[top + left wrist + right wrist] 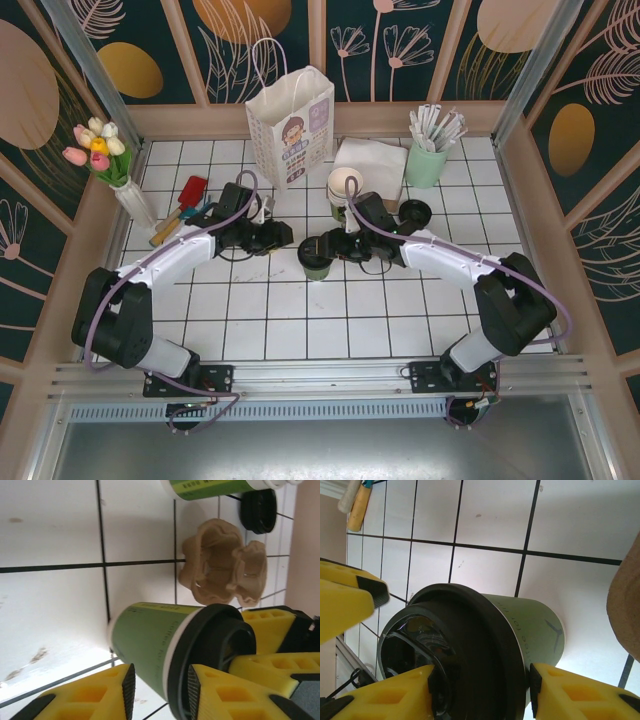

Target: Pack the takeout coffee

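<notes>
One white paper bag (290,125) stands upright at the far wall, and everything else is placed from it. The one takeout coffee (315,258), green with a black lid on top, stands on the tiles in front of the bag, toward the arm bases and a little right. The right gripper (482,680) is closing on it, one yellow finger on each side of the lid's rim. The left gripper (161,685) sits in front of the bag and slightly left. Its two fingers (100,695) stand apart with nothing pinched between them, the takeout coffee just past their tips. Just right of the bag lies one stack of white napkins (370,158), and farther right stands one mint-green pot of straws (428,162). One loose black lid (415,210) lies front-right of the bag. One brown cardboard carrier (225,570) is on that same side. A stack of uncovered cream-rimmed cups (345,185) stands front-right of the bag. Front-left of the bag lies one red spatula (192,188), and farther left stands one vase of tulips (128,198).
</notes>
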